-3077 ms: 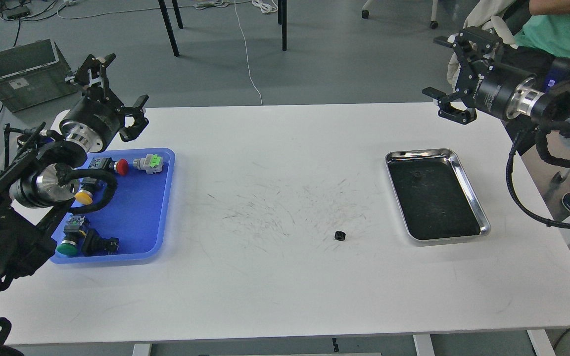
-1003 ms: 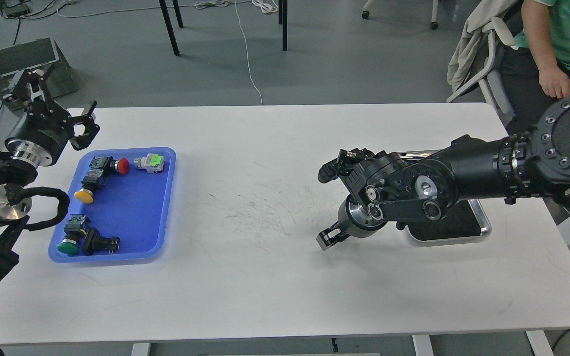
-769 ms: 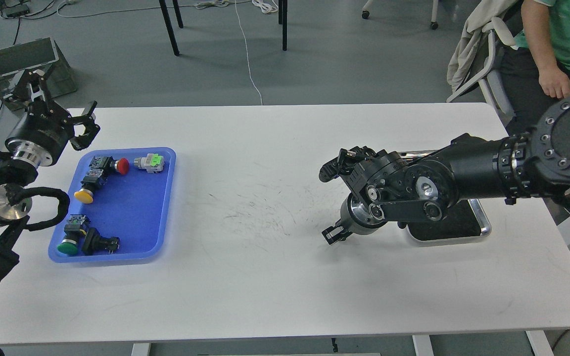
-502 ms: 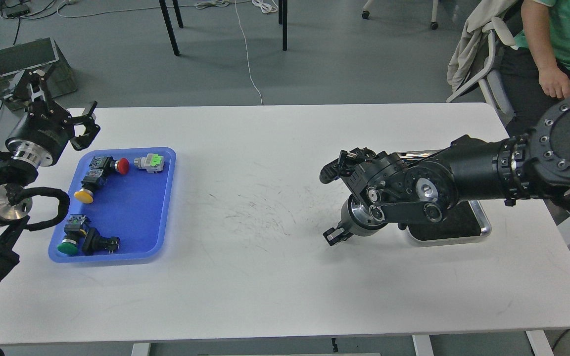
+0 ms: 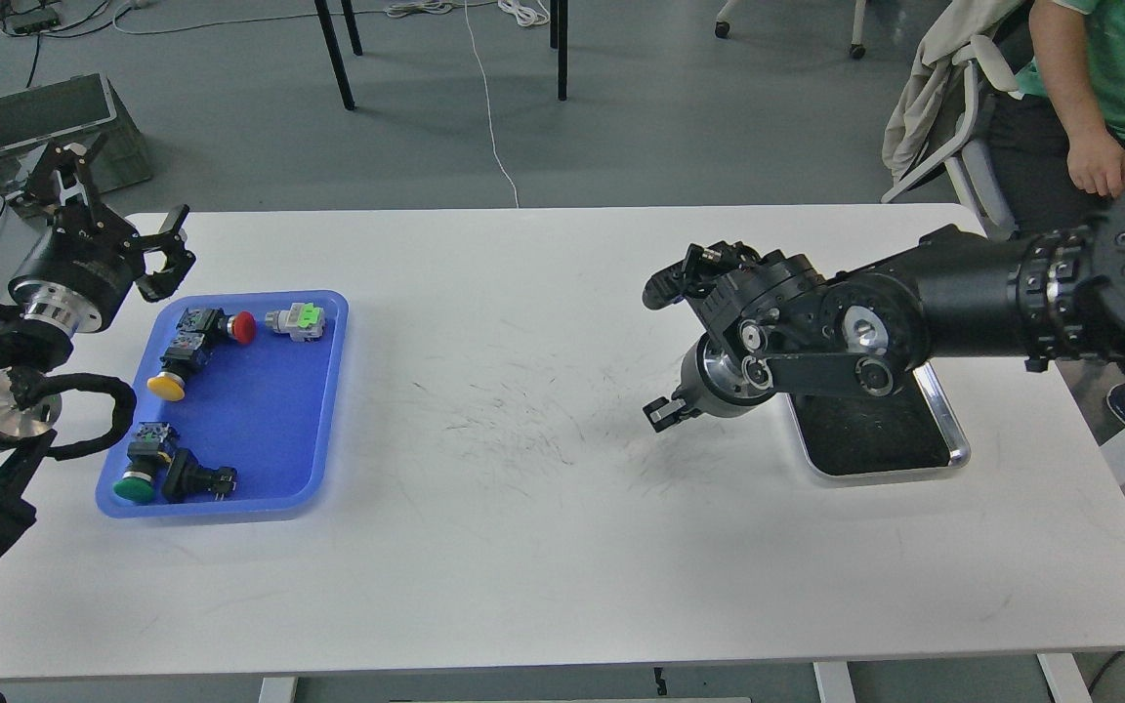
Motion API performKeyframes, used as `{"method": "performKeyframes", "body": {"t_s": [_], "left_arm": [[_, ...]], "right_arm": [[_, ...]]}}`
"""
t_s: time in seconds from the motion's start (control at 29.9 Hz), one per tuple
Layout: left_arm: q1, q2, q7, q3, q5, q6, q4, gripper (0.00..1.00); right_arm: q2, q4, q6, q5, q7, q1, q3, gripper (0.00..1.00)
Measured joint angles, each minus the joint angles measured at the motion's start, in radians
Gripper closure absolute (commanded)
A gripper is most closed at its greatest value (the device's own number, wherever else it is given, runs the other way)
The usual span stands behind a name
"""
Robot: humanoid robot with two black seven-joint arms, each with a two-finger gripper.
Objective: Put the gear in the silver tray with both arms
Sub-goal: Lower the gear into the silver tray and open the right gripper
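Observation:
My right gripper (image 5: 662,411) hangs a little above the table, left of the silver tray (image 5: 950,445), with its two fingers drawn together. The small black gear is not on the table where it lay; it is hidden between the fingers, so I cannot see it directly. My right arm's wrist and forearm cover the upper part of the tray; its dark floor and shiny rim show at the near end. My left gripper (image 5: 118,207) is open and empty, raised above the table's far left corner, behind the blue tray.
A blue plastic tray (image 5: 328,391) at the left holds several push-button switches. A grey crate (image 5: 45,117) stands on the floor at the far left. A seated person (image 5: 1100,107) and a chair are beyond the table's right end.
My right arm came down from the far right to the gear, its gripper shut there, and it has now lifted up a little. The gear is gone from the table. My left arm drew back left.

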Motion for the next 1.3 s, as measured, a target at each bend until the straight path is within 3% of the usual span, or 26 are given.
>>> {"method": "performKeyframes", "body": {"t_s": [0.23, 0.4, 0.64, 1.0, 1.14, 1.17, 1.2, 1.24, 1.3], "left_arm": [[0.000, -0.002, 0.001, -0.001, 0.000, 0.001, 0.000, 0.02], [0.000, -0.012, 0.001, 0.000, 0.000, 0.007, 0.000, 0.02], [-0.001, -0.022, 0.001, 0.002, 0.000, 0.023, -0.008, 0.02], [-0.003, -0.023, 0.001, 0.002, 0.000, 0.025, -0.009, 0.02], [-0.006, -0.022, 0.001, 0.001, 0.000, 0.026, -0.009, 0.02], [-0.006, -0.022, 0.001, 0.001, 0.000, 0.026, -0.009, 0.02], [-0.006, -0.022, 0.001, 0.001, 0.000, 0.026, -0.009, 0.02], [-0.007, -0.021, 0.001, 0.001, 0.000, 0.027, -0.009, 0.02], [-0.008, -0.021, 0.001, 0.001, 0.000, 0.032, -0.009, 0.02]], "right_arm": [[-0.260, -0.002, -0.002, -0.116, 0.012, 0.039, 0.002, 0.99], [-0.378, -0.019, -0.073, -0.322, 0.013, -0.062, 0.001, 0.99], [-0.359, -0.078, -0.171, -0.413, 0.012, -0.214, -0.001, 0.99], [-0.312, -0.062, -0.176, -0.511, 0.010, -0.246, -0.013, 0.95], [-0.316, -0.032, -0.172, -0.511, 0.010, -0.246, -0.013, 0.68], [-0.316, -0.025, -0.172, -0.507, 0.010, -0.246, -0.013, 0.51], [-0.315, -0.019, -0.172, -0.503, 0.010, -0.246, -0.013, 0.23], [-0.314, -0.010, -0.172, -0.499, 0.010, -0.246, -0.013, 0.05], [-0.314, 0.006, -0.171, -0.491, 0.014, -0.246, -0.007, 0.04]]}}
